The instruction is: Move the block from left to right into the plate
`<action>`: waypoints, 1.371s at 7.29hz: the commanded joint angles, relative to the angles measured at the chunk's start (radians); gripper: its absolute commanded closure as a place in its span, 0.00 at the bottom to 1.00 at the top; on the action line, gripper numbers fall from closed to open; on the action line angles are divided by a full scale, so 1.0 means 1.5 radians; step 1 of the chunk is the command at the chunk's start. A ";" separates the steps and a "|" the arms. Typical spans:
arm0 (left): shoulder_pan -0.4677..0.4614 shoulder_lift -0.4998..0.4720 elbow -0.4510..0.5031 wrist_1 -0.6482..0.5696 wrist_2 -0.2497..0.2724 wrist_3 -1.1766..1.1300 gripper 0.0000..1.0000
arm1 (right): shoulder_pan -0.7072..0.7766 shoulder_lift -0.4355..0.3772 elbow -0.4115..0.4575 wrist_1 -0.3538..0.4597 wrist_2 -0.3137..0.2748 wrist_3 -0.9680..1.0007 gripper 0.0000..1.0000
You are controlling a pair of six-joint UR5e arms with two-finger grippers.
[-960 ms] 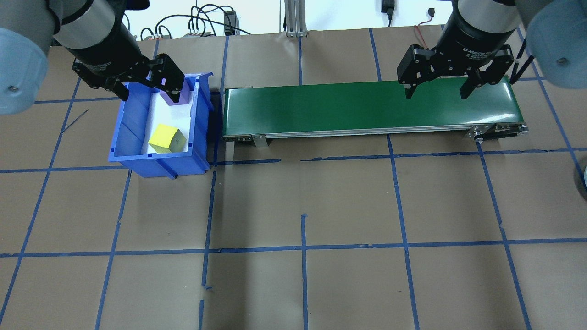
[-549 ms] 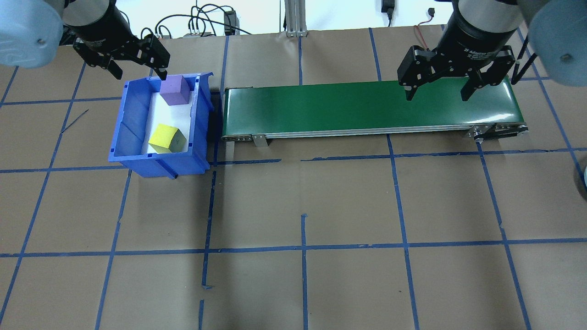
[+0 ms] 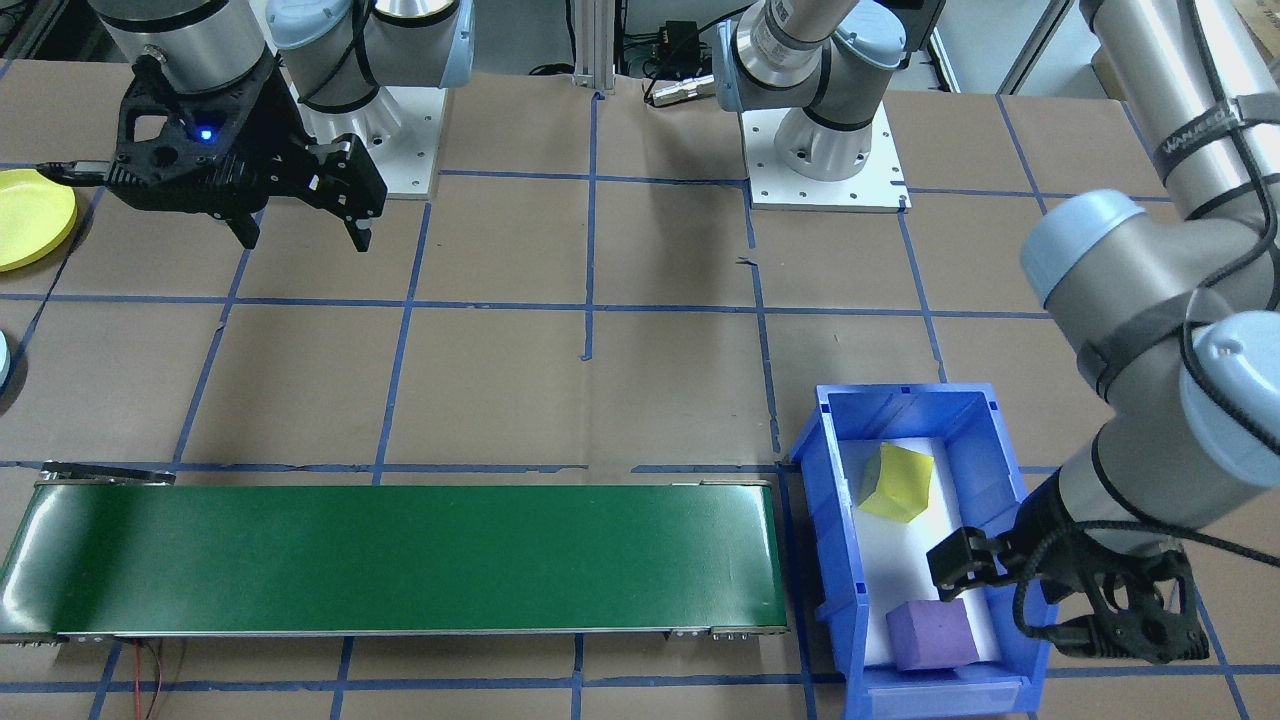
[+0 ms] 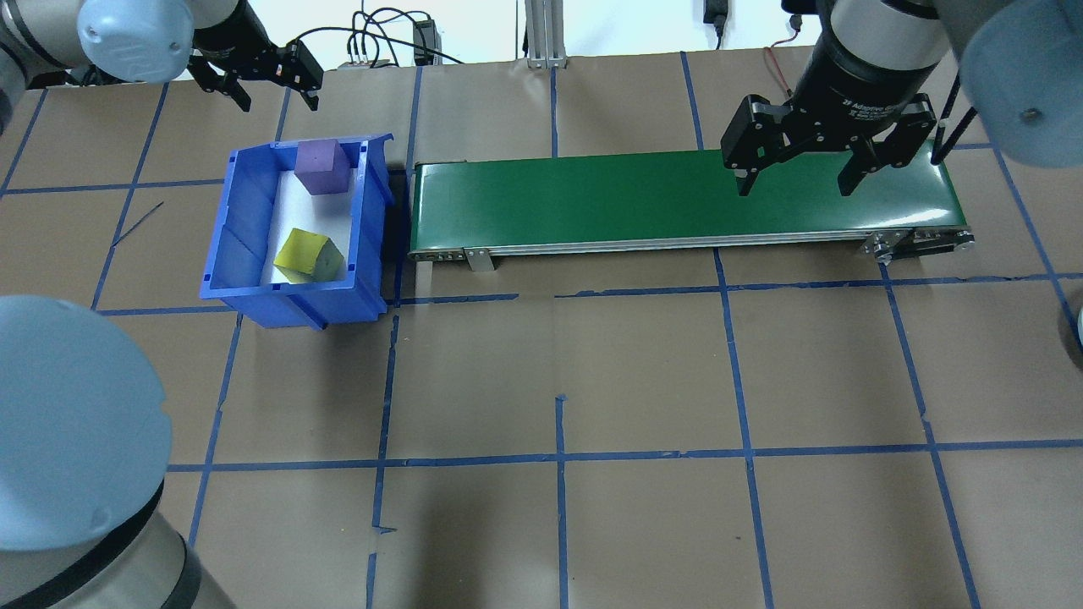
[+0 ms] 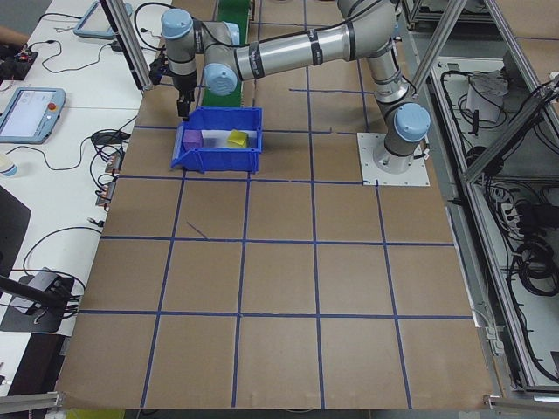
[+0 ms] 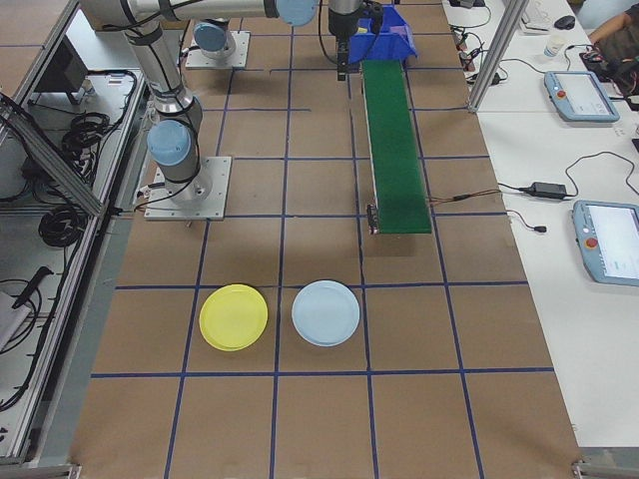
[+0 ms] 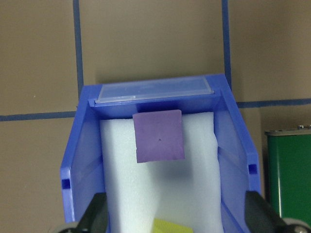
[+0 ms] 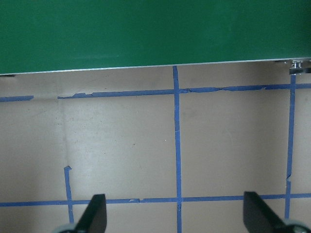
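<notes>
Blue bin, robot's left end of table: holds 2 cubes on white foam liner. Purple block at the bin's far end, flat on the foam, nothing touching it. Yellow block at the near end, tilted on an edge.

Left gripper: raised above the bin's far part, fingers apart, nothing between them. Wrist cam looks straight down on the purple block, both fingertips at the frame's bottom corners, wide apart.

Green conveyor belt: runs from just beside the bin toward robot's right; surface bare.

Right gripper: hangs over the bare table in front of the belt, fingers spread, empty. Wrist cam shows belt edge and taped table below.

Yellow plate: on table well past the belt's right end, on the robot's side. Pale blue plate just beside it, not touching. No block on either.

Table: brown paper w/ blue tape grid.

Misc.: tablets, cables on side bench, left and right views.
</notes>
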 commanded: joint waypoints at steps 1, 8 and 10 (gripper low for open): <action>0.002 -0.064 0.010 0.051 -0.001 -0.004 0.00 | 0.002 0.001 0.003 -0.001 0.001 0.001 0.00; 0.002 -0.116 -0.054 0.154 0.001 0.005 0.48 | 0.001 0.001 0.003 -0.001 -0.007 0.000 0.00; 0.002 -0.084 -0.050 0.129 0.002 -0.001 0.58 | 0.001 0.001 0.003 -0.001 -0.001 0.000 0.00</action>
